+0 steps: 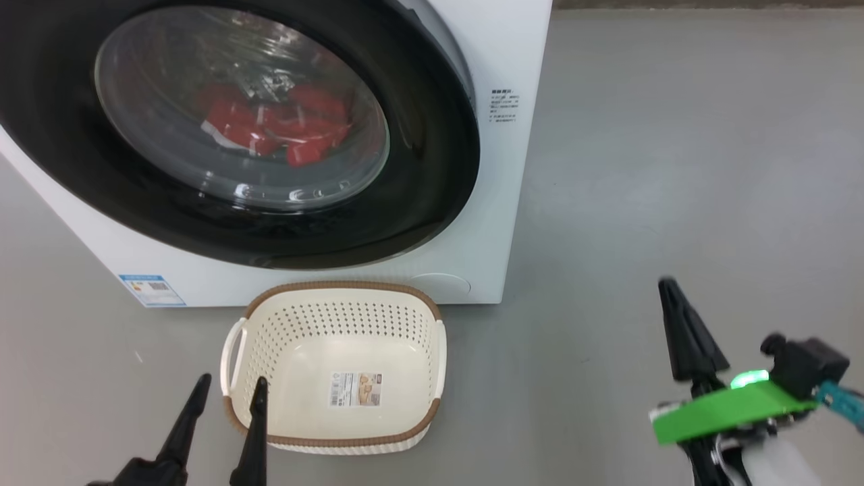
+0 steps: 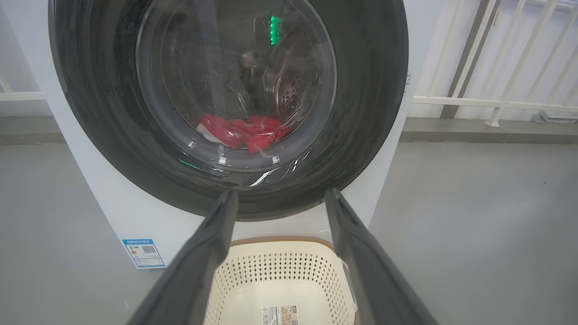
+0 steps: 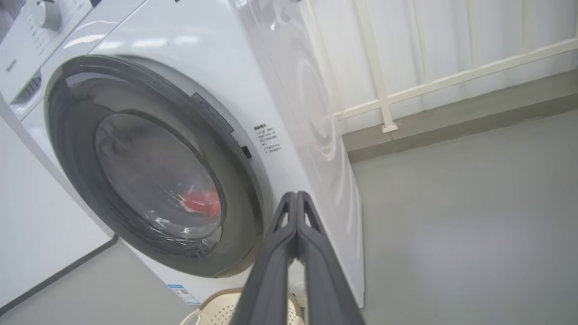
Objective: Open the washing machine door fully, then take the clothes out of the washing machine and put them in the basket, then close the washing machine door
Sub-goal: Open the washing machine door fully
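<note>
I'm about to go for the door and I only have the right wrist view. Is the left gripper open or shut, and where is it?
Observer: Open. In the head view the left gripper hovers with one fingertip over the left rim of the basket.
Operator: Anything in that basket?
Observer: It's empty but for a label sticker on its bottom.
Operator: And where does my arm stand, seen from above?
Observer: The right gripper is over bare floor, to the right of the washing machine and apart from the washing machine door.
</note>
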Robot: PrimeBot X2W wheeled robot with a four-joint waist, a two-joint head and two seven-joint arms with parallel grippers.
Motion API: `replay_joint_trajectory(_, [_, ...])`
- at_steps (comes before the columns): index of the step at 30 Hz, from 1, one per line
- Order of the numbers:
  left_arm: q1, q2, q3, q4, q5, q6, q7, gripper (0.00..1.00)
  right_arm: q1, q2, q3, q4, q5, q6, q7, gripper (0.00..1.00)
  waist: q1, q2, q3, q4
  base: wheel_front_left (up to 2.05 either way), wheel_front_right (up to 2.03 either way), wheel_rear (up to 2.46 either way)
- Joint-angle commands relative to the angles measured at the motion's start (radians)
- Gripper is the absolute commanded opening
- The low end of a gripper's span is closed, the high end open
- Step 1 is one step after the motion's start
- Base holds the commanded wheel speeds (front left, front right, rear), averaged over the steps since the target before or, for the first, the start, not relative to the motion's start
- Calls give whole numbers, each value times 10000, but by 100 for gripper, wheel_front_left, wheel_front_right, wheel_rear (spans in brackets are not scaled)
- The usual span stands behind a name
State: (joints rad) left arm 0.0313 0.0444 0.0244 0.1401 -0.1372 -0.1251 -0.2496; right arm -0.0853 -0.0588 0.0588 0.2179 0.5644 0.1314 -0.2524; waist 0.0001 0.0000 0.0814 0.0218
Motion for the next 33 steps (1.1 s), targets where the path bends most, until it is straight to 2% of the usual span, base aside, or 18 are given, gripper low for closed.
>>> replay_joint_trajectory(1, [-388, 94, 262, -270, -64, -55, -122, 100, -594, -108, 340, -307, 222, -7, -93, 0, 0, 0, 107, 53, 0, 0, 0])
replay_joint_trajectory(8, [-789, 83, 16, -287, -187, -55, -122, 100, -2616, -197, 914, -146, 2582, -7, -93, 0, 0, 0, 530, 351, 0, 0, 0])
replay_joint_trajectory(18, [-1356, 72, -234, -237, -381, -55, -122, 100, -5452, -1350, 1991, 718, 5147, -7, 194, 0, 0, 0, 1119, 1079, 0, 0, 0])
replay_joint_trajectory(24, [-1656, 66, -421, -195, -507, -55, -122, 100, -6825, -1842, 2402, 1305, 6819, -7, 1343, 0, 0, 0, 1471, 1406, 0, 0, 0])
replay_joint_trajectory(32, [-1891, 62, -667, -139, -599, -55, -122, 100, -8101, -2208, 2776, 2205, 8981, -7, 3922, 0, 0, 0, 1756, 1683, 0, 0, 0])
replay_joint_trajectory(33, [-1891, 62, -667, -139, -599, -55, -122, 100, -8101, -2208, 2776, 2205, 8981, -7, 3922, 0, 0, 0, 1756, 1683, 0, 0, 0])
